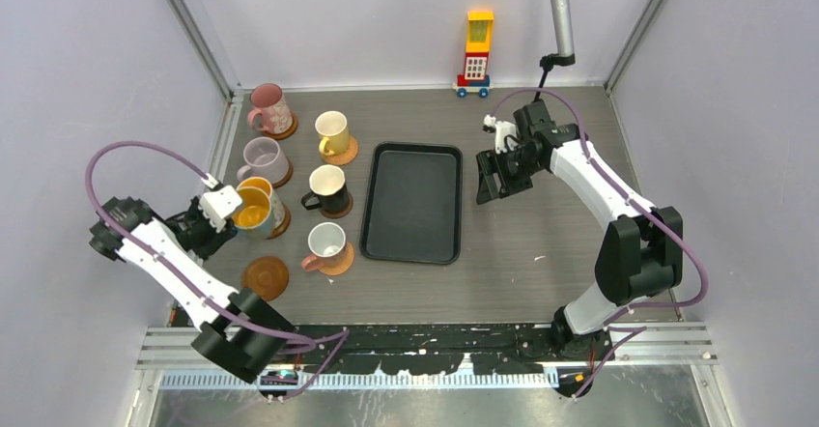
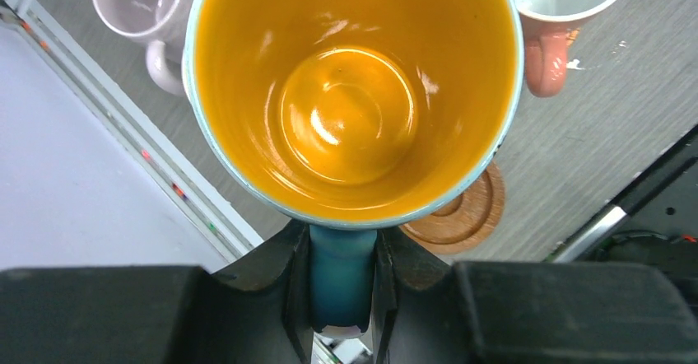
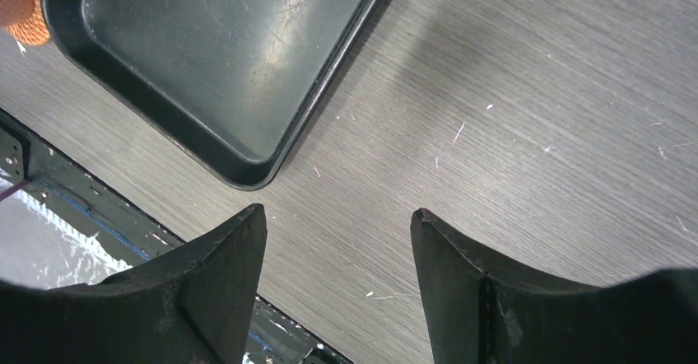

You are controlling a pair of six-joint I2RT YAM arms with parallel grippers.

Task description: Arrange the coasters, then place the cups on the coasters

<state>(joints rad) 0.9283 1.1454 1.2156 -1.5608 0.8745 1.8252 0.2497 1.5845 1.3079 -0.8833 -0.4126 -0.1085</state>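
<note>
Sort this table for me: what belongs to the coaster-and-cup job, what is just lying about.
Job: pink mug, lilac mug, yellow mug, black mug, salmon mug, blue mug held in left claw, bare coaster, coasters under mugs.
Lying about: tray, toy tower.

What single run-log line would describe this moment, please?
left end effector: shut on blue mug handle | right end effector: open, empty, near tray | nearest coaster: bare
</note>
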